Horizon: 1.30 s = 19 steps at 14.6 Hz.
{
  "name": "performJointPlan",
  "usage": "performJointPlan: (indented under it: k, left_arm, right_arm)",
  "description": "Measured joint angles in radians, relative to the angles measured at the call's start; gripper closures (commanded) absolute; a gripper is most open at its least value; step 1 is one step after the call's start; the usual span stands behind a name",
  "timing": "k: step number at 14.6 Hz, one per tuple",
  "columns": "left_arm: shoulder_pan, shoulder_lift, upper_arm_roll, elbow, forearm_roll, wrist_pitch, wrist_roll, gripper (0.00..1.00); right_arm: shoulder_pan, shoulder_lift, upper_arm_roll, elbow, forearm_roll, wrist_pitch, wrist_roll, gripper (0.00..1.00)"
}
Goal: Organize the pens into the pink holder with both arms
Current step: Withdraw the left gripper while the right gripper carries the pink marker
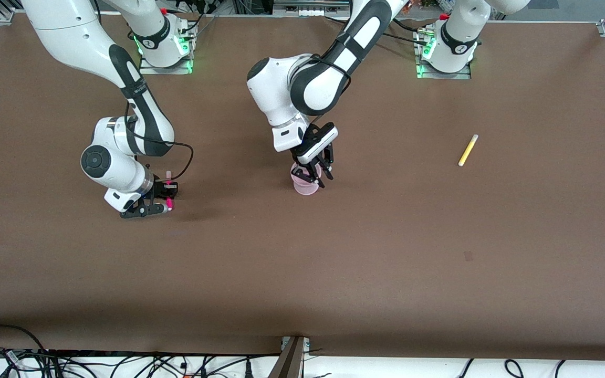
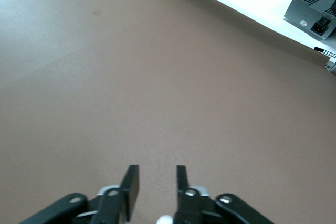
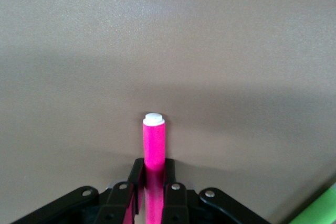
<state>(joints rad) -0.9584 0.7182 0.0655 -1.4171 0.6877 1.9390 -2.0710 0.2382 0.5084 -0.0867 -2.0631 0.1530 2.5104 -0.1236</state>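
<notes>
Brown tabletop's where you're working: your right gripper (image 1: 162, 198) is pinching the magenta pen (image 3: 153, 153) toward its own end, well apart from the pink holder (image 1: 302, 185), which is sitting under your spread left gripper (image 1: 317, 167).

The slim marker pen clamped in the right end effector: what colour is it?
Magenta pink, pale tip; right wrist view.
</notes>
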Motion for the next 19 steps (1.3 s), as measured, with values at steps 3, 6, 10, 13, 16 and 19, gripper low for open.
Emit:
performJointPlan:
  k: [3,6,10,13,16,19]
  left_arm:
    - [0.000,0.000,0.008,0.007,0.000,-0.002,0.002,0.00]
    - [0.015,-0.021,0.036,0.040,-0.007,-0.013,0.068,0.00]
    - [0.133,-0.130,0.045,0.057,-0.176,-0.020,0.359,0.00]
    - [0.245,-0.219,0.047,0.057,-0.300,-0.035,0.591,0.00]
    - [0.356,-0.283,0.048,0.057,-0.411,-0.067,0.823,0.00]
    - [0.475,-0.321,0.048,0.056,-0.512,-0.087,1.076,0.00]
  right_arm:
    - [0.000,-0.001,0.000,0.000,0.000,0.001,0.000,1.00]
    - [0.000,-0.015,0.000,0.003,0.000,0.010,0.000,1.00]
    - [0.000,-0.099,0.008,0.008,0.000,0.001,-0.002,1.00]
    - [0.001,-0.191,0.062,0.009,0.000,-0.024,0.006,1.00]
    - [0.004,-0.251,0.172,0.014,0.001,-0.026,0.124,1.00]
    - [0.054,-0.266,0.267,0.056,-0.021,0.016,0.315,1.00]
